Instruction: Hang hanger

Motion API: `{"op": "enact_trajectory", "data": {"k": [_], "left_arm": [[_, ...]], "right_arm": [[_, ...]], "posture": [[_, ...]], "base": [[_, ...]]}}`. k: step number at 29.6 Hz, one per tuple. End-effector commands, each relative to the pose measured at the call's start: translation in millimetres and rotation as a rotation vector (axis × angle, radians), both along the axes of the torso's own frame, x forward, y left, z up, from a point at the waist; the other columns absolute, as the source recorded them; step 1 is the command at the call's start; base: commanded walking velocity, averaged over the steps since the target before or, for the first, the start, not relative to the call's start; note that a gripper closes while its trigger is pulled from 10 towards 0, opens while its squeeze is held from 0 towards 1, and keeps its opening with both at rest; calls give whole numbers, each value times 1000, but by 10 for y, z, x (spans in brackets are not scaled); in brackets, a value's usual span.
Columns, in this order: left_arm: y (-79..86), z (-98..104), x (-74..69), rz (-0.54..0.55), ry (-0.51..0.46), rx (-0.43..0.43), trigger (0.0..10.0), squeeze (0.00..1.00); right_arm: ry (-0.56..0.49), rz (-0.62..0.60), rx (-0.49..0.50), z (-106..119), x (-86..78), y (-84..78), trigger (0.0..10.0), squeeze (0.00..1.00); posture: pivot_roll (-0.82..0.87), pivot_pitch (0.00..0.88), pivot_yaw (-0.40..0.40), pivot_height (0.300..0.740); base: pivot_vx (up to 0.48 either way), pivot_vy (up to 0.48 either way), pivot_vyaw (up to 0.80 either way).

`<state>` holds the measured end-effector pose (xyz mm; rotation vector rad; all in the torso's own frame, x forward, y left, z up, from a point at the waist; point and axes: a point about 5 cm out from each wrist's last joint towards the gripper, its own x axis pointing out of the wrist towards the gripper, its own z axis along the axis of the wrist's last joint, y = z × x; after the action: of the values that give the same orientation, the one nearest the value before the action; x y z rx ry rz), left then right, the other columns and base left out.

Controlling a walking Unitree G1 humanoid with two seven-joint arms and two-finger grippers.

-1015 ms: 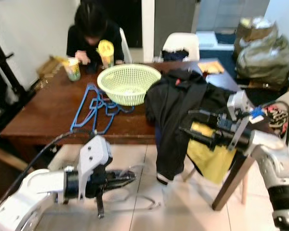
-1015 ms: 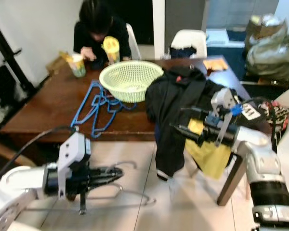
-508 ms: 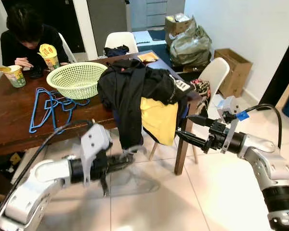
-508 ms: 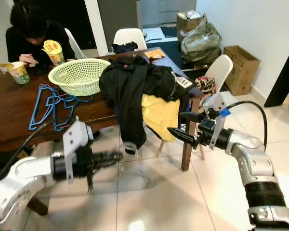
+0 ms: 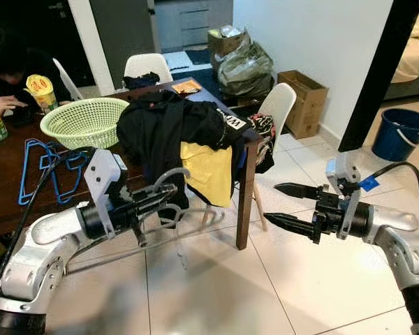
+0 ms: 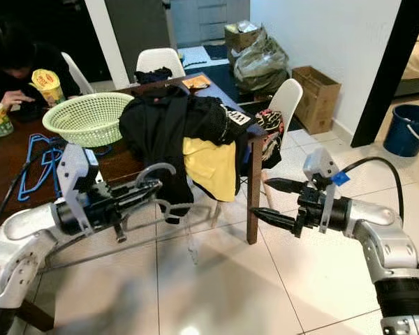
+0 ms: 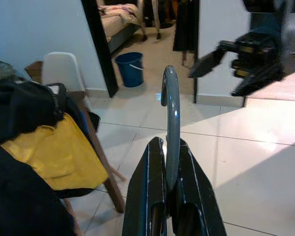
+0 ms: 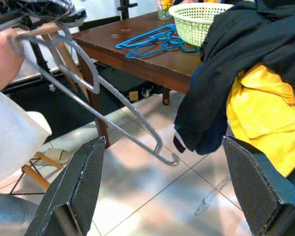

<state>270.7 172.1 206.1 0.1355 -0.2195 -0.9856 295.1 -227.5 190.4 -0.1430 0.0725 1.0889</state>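
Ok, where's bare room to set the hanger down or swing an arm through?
The floor tiles between the table leg and the right claw are bare, on toward the blue bucket. The table is crowded: heaped clothes, green basket, blue hangers. The left claw holds the grey hanger beside the hanging clothes.

Left arm bent at the elbow, forearm reaching forward and to the right at mid height; left gripper (image 5: 159,197) has its fingers (image 7: 150,196) clamped on the neck of a grey hanger (image 6: 160,209). Right arm extended forward, forearm angled in toward the left; right gripper (image 5: 283,204) has its two fingers (image 8: 78,189) spread wide apart, holding nothing.
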Motion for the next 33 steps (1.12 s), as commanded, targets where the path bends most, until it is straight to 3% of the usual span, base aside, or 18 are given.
{"op": "enact_trajectory", "data": {"k": [1,2,5,6,7,8,11,12,14,15,16,18,24,28,33], "left_arm": [[48,-62,-23,-39,38,21,10000,0],[37,-89,-50,-98,64,39,10000,0],[37,-89,-50,-98,64,39,10000,0],[20,-121,-83,-168,98,59,10000,0],[20,-121,-83,-168,98,59,10000,0],[-12,-154,-144,-272,135,98,10000,0],[-12,-154,-144,-272,135,98,10000,0],[-48,-150,-208,-371,157,124,10000,0],[-48,-150,-208,-371,157,124,10000,0],[-110,-94,-283,-490,162,128,10000,0],[-110,-94,-283,-490,162,128,10000,0],[-209,7,-380,-648,144,118,10000,0],[-282,87,-354,-677,87,108,10000,0],[-304,290,-216,-607,-44,70,10000,0],[-243,406,-152,-555,-97,73,10000,0]], "right_arm": [[-16,34,14,48,-12,41,10000,0],[-27,59,24,80,-19,72,10000,0],[-27,59,24,80,-19,72,10000,0],[-37,99,31,114,-38,122,10000,0],[-37,99,31,114,-38,122,10000,0],[-39,183,1,124,-80,257,10000,0],[-39,183,1,124,-80,257,10000,0],[-43,271,-17,150,-131,400,10000,0],[-43,271,-17,150,-131,400,10000,0],[-58,383,-38,214,-198,555,10000,0],[-58,383,-38,214,-198,555,10000,0],[-74,547,-82,282,-305,762,10000,0],[-62,640,-125,244,-371,905,10000,0],[-7,687,-153,126,-443,1002,10000,0],[35,691,-161,89,-492,996,10000,0]], "posture": [[9,0,65,740],[8,0,63,740],[8,0,63,740],[9,0,62,740],[9,0,62,740],[-7,0,65,740],[-7,0,65,740],[-10,0,64,740],[-10,0,64,740],[-14,0,67,740],[-14,0,67,740],[-20,0,65,740],[-23,0,64,740],[-24,0,64,740],[-32,0,65,740]], "base": [[0,0,0],[0,0,0],[0,0,0],[0,0,0],[0,0,0],[0,0,0],[0,0,0],[0,0,0],[0,0,0],[0,0,0],[0,0,0],[0,0,0],[0,0,0],[0,0,0],[0,0,0]]}}
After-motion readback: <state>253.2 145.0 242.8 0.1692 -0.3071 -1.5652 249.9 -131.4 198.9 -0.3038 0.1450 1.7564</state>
